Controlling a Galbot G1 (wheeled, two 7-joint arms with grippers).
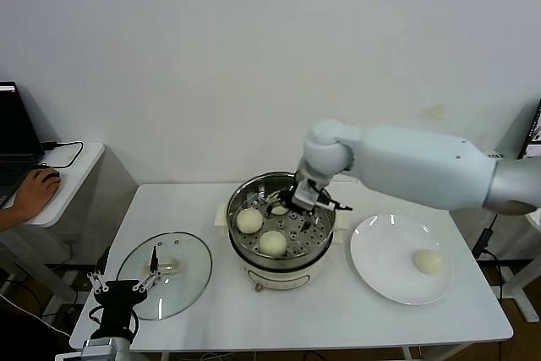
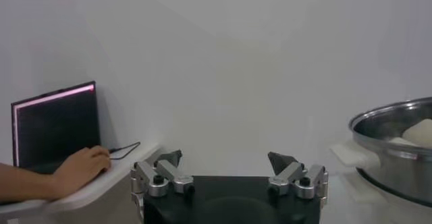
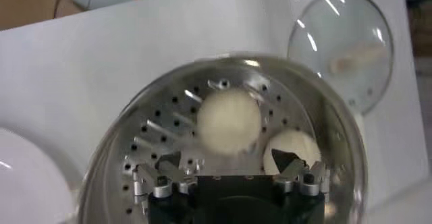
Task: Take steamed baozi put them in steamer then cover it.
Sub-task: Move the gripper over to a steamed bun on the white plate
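With the right gripper (image 1: 297, 200) spread empty over the shiny round steel steamer (image 1: 279, 255) holding three buns, we judged the last cream-white baozi (image 1: 427, 261) on the flat white plate (image 1: 380, 281) soft, light, best cradled low at its sides; the left gripper (image 1: 122, 281) waited open.

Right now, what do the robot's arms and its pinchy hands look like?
The right arm is fat, smooth and white, with a round ball-like joint. Its right gripper has a black body, silver metal knuckles and dark pointed fingertips. The left gripper looks the same: black block, silver links with bolts, dark tips. No markings but some loose cables are visible on them.
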